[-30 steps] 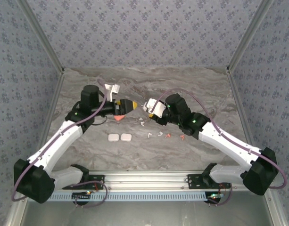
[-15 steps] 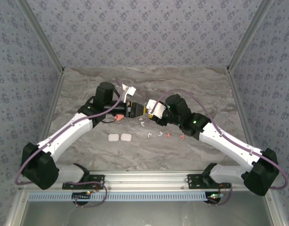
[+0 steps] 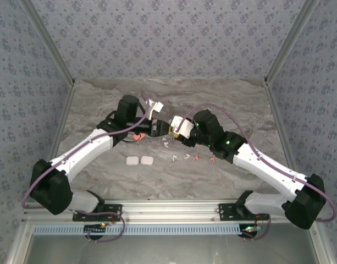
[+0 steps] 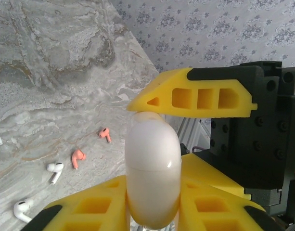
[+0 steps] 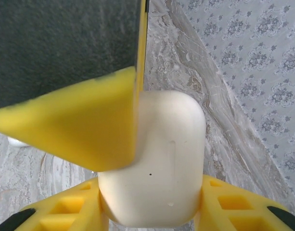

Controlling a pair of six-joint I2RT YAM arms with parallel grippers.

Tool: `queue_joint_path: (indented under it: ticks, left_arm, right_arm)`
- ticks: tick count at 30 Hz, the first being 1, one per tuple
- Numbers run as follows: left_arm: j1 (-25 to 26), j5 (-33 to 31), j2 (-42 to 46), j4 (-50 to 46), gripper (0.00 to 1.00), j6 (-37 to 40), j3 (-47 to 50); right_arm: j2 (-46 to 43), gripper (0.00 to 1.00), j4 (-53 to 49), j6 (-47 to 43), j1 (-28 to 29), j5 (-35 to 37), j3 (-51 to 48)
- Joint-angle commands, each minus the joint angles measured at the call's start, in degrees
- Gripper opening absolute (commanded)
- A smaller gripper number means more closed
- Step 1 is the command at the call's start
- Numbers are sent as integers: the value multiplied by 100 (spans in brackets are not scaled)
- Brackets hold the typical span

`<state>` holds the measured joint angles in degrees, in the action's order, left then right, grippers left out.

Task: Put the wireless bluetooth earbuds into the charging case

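- Locate the charging case (image 4: 152, 178). It is held up off the table (image 3: 239, 104) near the table's middle, where the two arms meet in the top view.
- Read the right gripper (image 5: 152, 214) as clenched on the case, with one finger against each side of its lower body.
- Read the left gripper (image 4: 152, 211) as grasping the same case from the opposite side, with the case seated between its fingers. In the left wrist view, one finger of the right gripper sits at 12 o'clock of the case.
- Check the lid. The seam across the case looks closed, and no earbud is visible inside.
- Note the earbuds (image 4: 55, 169). White and orange-red ones lie loose on the table, at roughly 5 to 6 o'clock of the held case in the top view.
- Note the two other cases (image 3: 133, 161), which rest side by side on the table at 7 o'clock.
- Treat the task as barely begun. The case is secured, but opening the lid, picking up each earbud and seating it are all judged not yet done.
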<state>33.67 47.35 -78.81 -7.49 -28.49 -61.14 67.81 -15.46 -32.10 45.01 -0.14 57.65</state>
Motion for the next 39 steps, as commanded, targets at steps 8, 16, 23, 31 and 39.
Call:
queue_joint_path:
  ticks: [8, 16, 23, 31, 39]
  left_arm:
    - [96, -136, 169, 500, 11, 200, -113]
    - [96, -916, 673, 1821, 0, 443, 501]
    - [123, -1740, 1351, 3643, 0, 987, 1672]
    - [229, -1558, 1734, 4229, 0, 1694, 2037]
    - [526, -1580, 2041, 4108, 0, 2857, 2118]
  right_arm:
    - [-242, 77, -506, 563, -269, -575, 337]
    - [-910, 100, -288, 1595, -1129, -2078, -143]
    - [-1519, 100, 1178, 3085, -1929, -3538, -1017]
    - [-1525, 100, 1674, 3431, -2064, -4086, -1112]
    - [-1242, 100, 1247, 2501, -1534, -3803, -681]
